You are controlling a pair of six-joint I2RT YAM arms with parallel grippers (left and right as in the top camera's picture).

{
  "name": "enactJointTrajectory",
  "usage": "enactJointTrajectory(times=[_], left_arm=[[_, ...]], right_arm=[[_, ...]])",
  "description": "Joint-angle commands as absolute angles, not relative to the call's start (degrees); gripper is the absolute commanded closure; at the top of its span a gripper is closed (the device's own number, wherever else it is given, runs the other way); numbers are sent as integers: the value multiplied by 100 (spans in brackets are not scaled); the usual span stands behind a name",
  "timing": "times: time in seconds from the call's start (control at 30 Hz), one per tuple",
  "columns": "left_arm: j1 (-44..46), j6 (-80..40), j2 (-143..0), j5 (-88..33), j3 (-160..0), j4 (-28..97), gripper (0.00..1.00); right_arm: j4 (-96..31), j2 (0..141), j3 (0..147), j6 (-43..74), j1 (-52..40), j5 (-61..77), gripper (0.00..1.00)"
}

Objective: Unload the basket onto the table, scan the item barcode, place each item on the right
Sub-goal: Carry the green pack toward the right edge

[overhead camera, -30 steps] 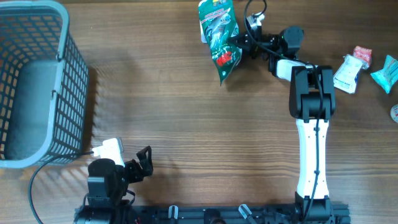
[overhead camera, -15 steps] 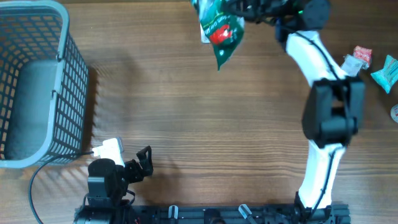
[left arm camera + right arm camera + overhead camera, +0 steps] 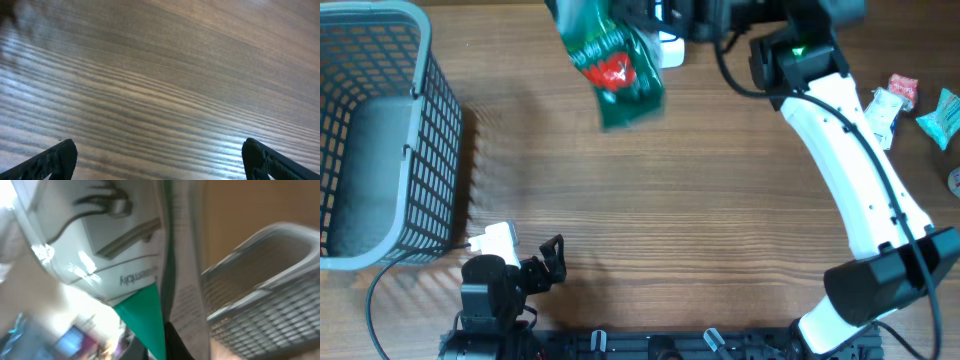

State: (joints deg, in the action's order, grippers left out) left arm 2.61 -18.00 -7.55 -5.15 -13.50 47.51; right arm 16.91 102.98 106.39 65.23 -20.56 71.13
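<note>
My right fingers [image 3: 662,12] clamp the green packet [image 3: 613,65], held over the desk [image 3: 650,200] right of the grey basket [image 3: 445,150]; small packets [image 3: 880,115], perhaps snacks, lie farther right; left fingers [image 3: 55,157] gape, empty

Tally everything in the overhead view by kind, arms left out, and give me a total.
grey basket: 1
green bag: 1
small packets near the right edge: 3 (white packet, red packet, teal packet)
white box at the top middle: 1
Total: 6
Not counted: cut-off item at the right edge, too little of it showing to tell its kind.
</note>
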Motion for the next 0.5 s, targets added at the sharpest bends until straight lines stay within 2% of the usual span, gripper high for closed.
enactJointTrajectory(times=[0.0, 0.03, 0.13, 0.27, 0.33, 0.47], left_arm=[[233, -1848, -714, -460, -1330, 4746, 0], [233, -1848, -714, -460, -1330, 4746, 0], [233, -1848, -714, -460, -1330, 4746, 0], [235, -1848, -714, -460, -1330, 4744, 0], [233, -1848, -714, -460, -1330, 4746, 0], [235, -1848, -714, -460, -1330, 4746, 0]], right_arm=[[-888, 10381, 10630, 1997, -2008, 1933, 95], [-1649, 10381, 10628, 1649, -2005, 414, 95], [-3055, 10368, 10628, 1590, -1758, -2460, 96], [-4696, 10370, 10628, 2276, -794, -4945, 96], [-5172, 10383, 10543, 2460, -202, -4954, 95], [-5330, 10510, 10038, 2783, 996, -3411, 95]])
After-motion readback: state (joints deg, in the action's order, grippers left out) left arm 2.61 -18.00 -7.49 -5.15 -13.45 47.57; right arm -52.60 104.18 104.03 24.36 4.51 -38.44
